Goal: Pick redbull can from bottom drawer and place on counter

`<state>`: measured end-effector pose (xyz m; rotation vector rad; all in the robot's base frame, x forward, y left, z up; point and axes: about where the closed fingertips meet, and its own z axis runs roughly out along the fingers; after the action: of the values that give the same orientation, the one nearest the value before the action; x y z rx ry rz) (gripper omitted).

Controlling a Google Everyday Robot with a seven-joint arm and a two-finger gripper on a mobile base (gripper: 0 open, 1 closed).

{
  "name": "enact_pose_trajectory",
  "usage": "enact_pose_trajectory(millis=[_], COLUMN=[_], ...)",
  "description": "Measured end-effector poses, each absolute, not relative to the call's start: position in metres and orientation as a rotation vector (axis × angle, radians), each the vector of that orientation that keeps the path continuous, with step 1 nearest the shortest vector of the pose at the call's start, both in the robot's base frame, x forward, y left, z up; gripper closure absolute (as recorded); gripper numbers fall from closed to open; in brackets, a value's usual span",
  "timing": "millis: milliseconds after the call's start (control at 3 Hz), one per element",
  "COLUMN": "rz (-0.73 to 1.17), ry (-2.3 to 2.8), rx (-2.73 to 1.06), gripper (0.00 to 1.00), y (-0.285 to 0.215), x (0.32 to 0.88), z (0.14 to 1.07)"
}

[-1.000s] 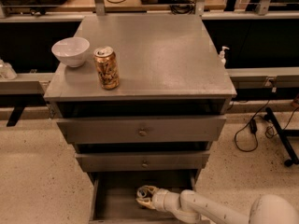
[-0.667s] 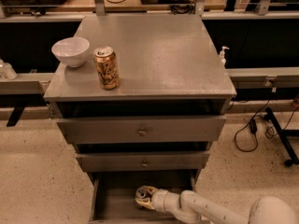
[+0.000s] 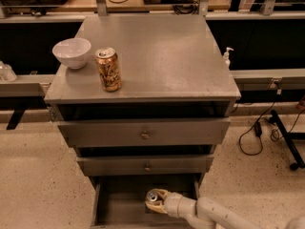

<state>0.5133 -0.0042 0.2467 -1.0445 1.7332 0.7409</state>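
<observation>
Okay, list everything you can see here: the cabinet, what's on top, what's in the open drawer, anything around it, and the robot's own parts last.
counter: one, grey, top of the cabinet
bowl: one, white, left side of the counter
gold-brown can: one, upright on the counter, right of the bowl
knobbed drawers: two, grey, below the counter
bottom drawer: one, grey, pulled open near the floor
redbull can: one, silver top showing, inside the bottom drawer
pump bottle: one, white, just past the counter's right edge
cables: black, on the floor right of the cabinet
arm: one, white, reaching in from lower right
gripper: one, pale, in the bottom drawer at the redbull can
</observation>
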Motion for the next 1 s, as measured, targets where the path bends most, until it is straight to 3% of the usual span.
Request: enact_pose_trajectory(millis=[333, 667, 1000], rz=[0.675, 0.741, 0.753], ry=[1.705, 1.647, 1.626], rx=[-1.034, -1.097, -1.195], gripper=[1.0, 1.0, 1.0], y=[-0.047, -0.043, -0.033], x=[0.497, 0.447, 0.416], z=[0.334, 0.42, 0.443])
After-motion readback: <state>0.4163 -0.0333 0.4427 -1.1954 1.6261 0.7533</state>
